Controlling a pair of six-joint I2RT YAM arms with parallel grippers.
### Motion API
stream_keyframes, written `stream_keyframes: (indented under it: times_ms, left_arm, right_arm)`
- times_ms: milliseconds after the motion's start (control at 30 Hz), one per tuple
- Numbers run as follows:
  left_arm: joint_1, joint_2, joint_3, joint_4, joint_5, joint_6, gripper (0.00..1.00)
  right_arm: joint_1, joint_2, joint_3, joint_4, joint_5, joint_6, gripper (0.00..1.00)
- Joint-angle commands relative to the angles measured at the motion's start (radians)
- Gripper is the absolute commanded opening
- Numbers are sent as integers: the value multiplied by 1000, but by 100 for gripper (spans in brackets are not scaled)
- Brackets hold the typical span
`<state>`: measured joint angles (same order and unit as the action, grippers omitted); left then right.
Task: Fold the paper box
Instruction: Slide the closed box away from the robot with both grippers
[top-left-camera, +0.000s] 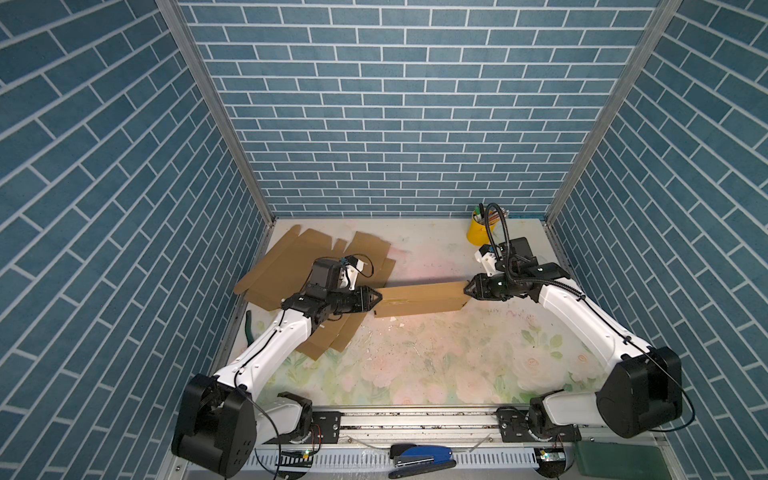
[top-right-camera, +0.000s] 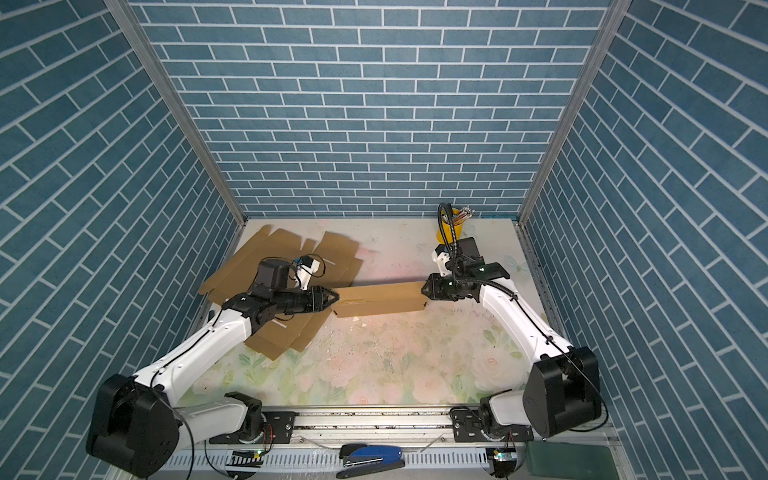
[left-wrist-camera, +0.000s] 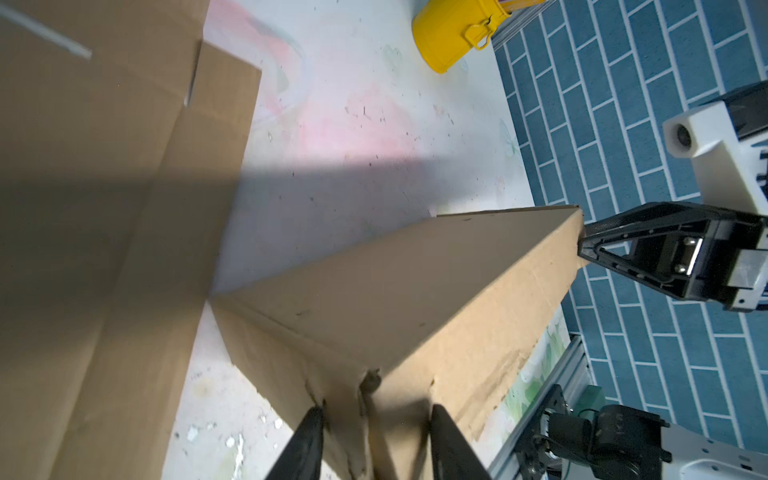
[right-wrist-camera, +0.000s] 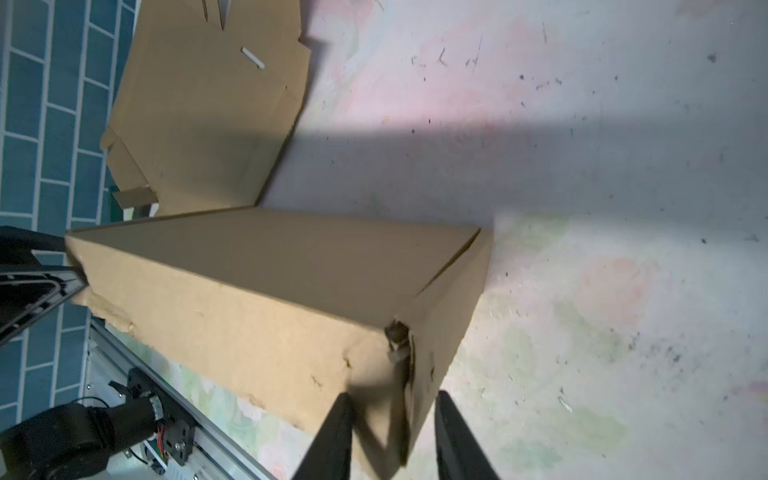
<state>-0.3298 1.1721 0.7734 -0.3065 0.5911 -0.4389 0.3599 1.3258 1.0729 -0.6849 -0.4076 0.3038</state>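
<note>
**Paper box spanned end to end by two claws**

The paper box (top-left-camera: 419, 300) lies across the middle of the tabletop (top-left-camera: 415, 374). The left claw (top-left-camera: 376, 302) and right claw (top-left-camera: 466, 289) meet its opposite ends, jaws apart astride the corners. Actual contact is hard to make out. Only the wrist views show the torn corners. Flat cardboard (top-left-camera: 282, 266) is partly hidden under the left arm (top-left-camera: 282, 332).

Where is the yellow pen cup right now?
In both top views the yellow pen cup stands at the table's far edge by the back wall, right of the middle, behind the right gripper and apart from the folded box.
</note>
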Motion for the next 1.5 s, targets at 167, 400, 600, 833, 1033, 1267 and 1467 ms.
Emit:
stream_keyframes:
  times_ms: [167, 400, 600, 833, 1033, 1267, 1467]
  left_arm:
    - [-6, -128, -47, -148, -29, -58, 59]
    - [-67, -119, -106, -178, -141, -75, 62]
    - [-232, -30, -155, -187, -316, -107, 64]
    - [-361, 72, -207, 109, -278, -259, 63]
    - [-380, 256, -135, 334, -257, -328, 59]
    - [-400, 519, 100, 426, -267, -330, 59]
    - [-409, 676, 231, 461, -291, -363, 59]
  right_arm:
    - [17, -160, -154, -88, -33, 108, 56]
    - [19, -139, -237, -41, 12, 156, 63]
    - [86, -47, -267, 44, 125, 216, 64]
    - [129, 52, -289, 200, 129, 296, 63]
    - [38, 115, -219, 226, 203, 261, 62]
    - [-158, 294, -28, 240, 340, 184, 65]
    - [-250, 339, 120, 138, 473, 93, 79]
